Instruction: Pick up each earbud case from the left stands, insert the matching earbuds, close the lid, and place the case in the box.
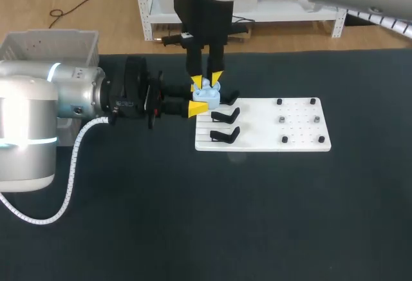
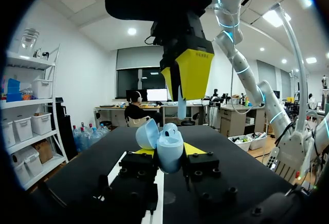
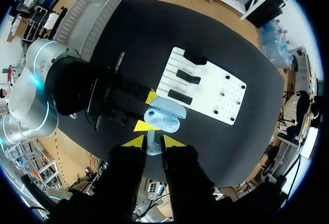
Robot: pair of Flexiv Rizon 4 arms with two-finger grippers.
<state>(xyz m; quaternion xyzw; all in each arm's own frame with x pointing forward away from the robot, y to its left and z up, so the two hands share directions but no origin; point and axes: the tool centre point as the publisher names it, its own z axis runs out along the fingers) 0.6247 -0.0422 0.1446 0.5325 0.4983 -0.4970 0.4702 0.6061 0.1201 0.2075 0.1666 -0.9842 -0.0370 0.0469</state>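
Our left arm [image 1: 38, 120] lies low across desk [image 1: 193, 229]. Left hand [image 2: 169, 153] clamped on pale blue case [image 1: 206, 92], lid open, held over left edge of white board [image 1: 296, 133]. Our right hand [image 1: 206, 80] just above case, fingers pinched on earbud [image 3: 153, 144]. Black stands [image 1: 225, 134] on board, near case. Grey box [image 1: 51, 46] at desk's far left, well apart.

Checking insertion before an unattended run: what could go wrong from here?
1. The earbud in the right gripper hangs above the open case; slightly off, it may catch the rim and drop onto the board.
2. Only the left gripper holds the case in the air; a downward push could tilt or slip it.
3. The lid stands close to the right gripper and could get knocked.
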